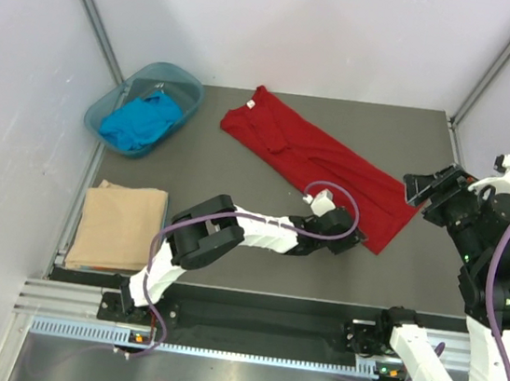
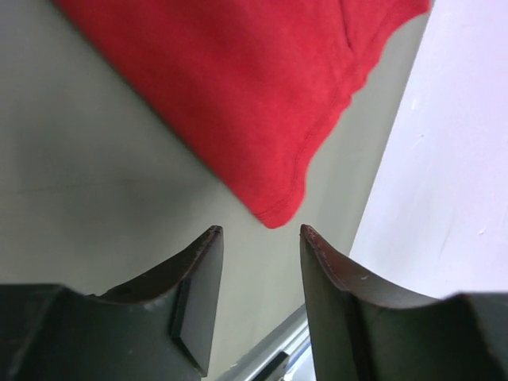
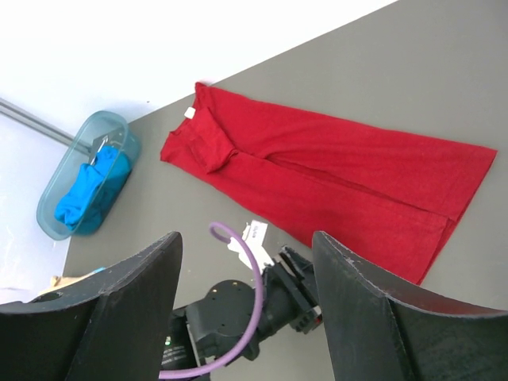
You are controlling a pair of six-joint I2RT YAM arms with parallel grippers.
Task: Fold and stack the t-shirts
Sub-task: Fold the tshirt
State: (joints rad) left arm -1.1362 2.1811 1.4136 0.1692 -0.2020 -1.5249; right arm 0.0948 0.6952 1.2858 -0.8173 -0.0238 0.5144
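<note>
A deep red t-shirt [image 1: 324, 167], folded lengthwise into a long strip, lies diagonally across the dark table, collar at the far end. My left gripper [image 1: 359, 242] sits low at the strip's near hem corner. In the left wrist view its fingers stand open [image 2: 260, 232], with the red hem corner [image 2: 278, 210] just ahead of the tips and nothing between them. My right gripper [image 1: 417, 188] hovers open off the strip's right end; from its wrist view [image 3: 246, 238] I look down on the whole red shirt [image 3: 341, 175]. A folded tan t-shirt [image 1: 119, 226] lies at the near left. A blue t-shirt [image 1: 140, 121] lies crumpled in the basin.
The translucent teal basin [image 1: 186, 83] stands at the far left corner, also visible in the right wrist view [image 3: 55, 186]. White walls close in on both sides. A metal rail [image 1: 246, 326] runs along the near table edge.
</note>
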